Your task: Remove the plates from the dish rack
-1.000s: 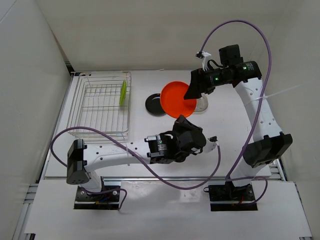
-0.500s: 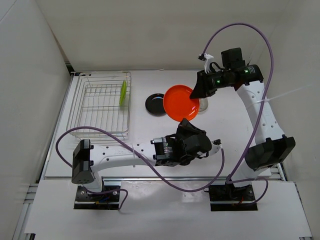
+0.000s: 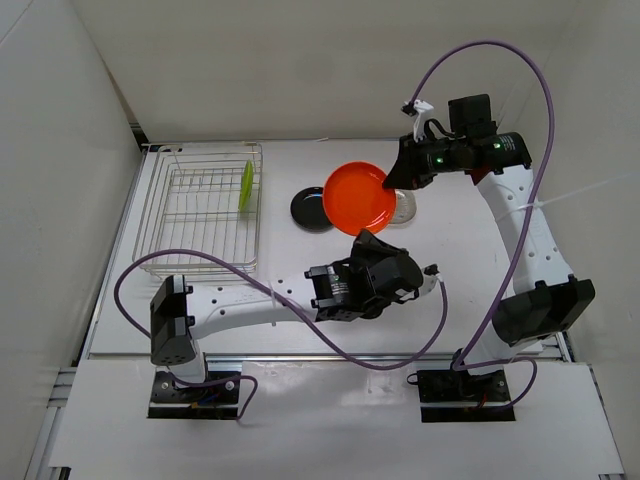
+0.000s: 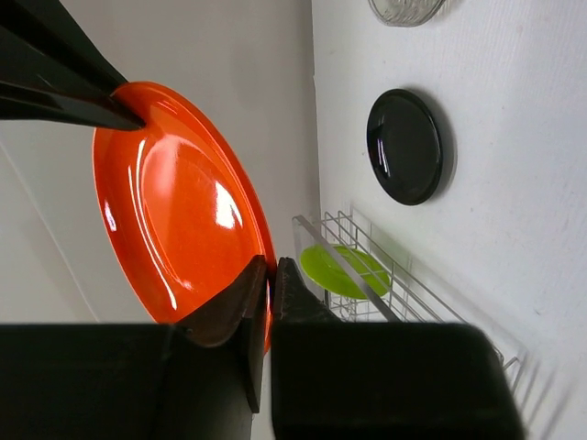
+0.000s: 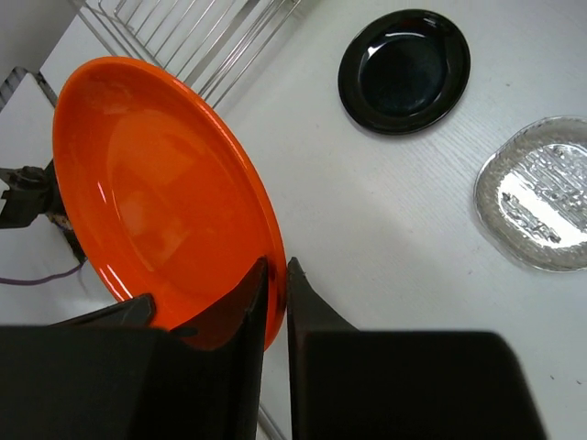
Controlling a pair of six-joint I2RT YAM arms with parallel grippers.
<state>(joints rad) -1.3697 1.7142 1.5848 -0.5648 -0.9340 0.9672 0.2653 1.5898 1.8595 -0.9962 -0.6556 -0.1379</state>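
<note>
both my left gripper (image 4: 272,269) and right gripper (image 5: 276,269) pinch opposite rims of the glossy round orange plate (image 3: 360,197) between them, so i'd loosen the left only once the right grips firmly.

The left gripper (image 4: 271,268) is pinching the rim of the orange plate (image 3: 358,195), fingers nearly together, with the left arm (image 3: 260,305) stretching low behind it. Opposite this claw, the right gripper (image 5: 277,268) is clamping the far rim, with the right arm (image 3: 525,230) arching behind it.
</note>
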